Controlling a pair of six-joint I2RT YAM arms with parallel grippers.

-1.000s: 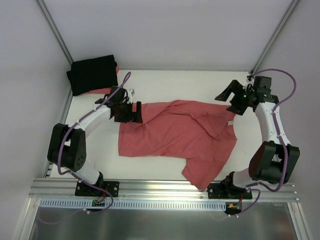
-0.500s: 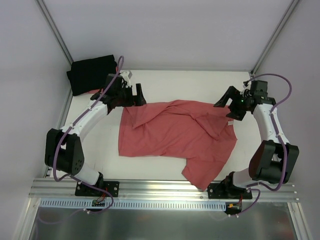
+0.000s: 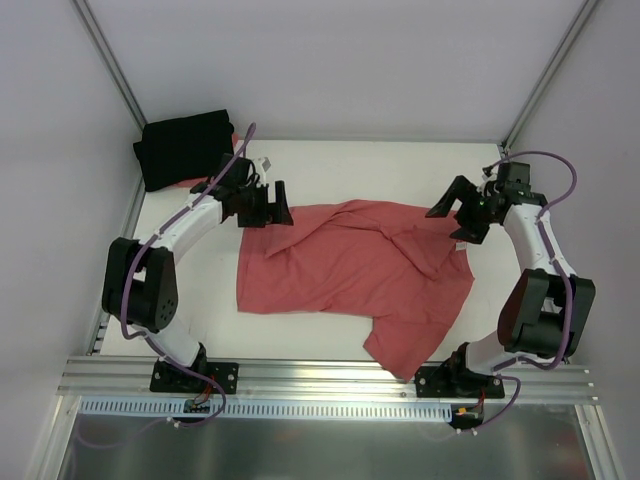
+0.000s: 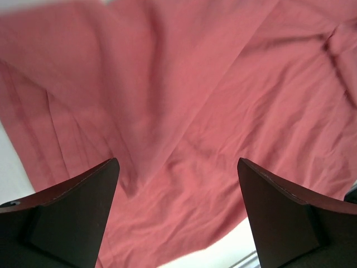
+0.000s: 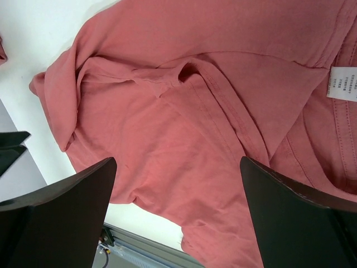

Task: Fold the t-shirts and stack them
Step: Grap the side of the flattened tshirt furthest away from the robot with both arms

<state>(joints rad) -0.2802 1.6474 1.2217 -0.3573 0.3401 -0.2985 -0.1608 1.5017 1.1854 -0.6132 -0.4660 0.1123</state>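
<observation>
White table (image 3: 380,165), pale walls (image 3: 330,60) — coral t-shirt (image 3: 350,270)

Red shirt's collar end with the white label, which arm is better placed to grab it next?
Right. The right tool, open, hovers beside the label; the left tool is over the shirt's opposite end.

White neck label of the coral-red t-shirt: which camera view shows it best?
Right wrist view: the label appears large at the right edge, printed lines visible. Top external shows only a white speck; left wrist shows only coral-red t-shirt cloth, no label.
</observation>
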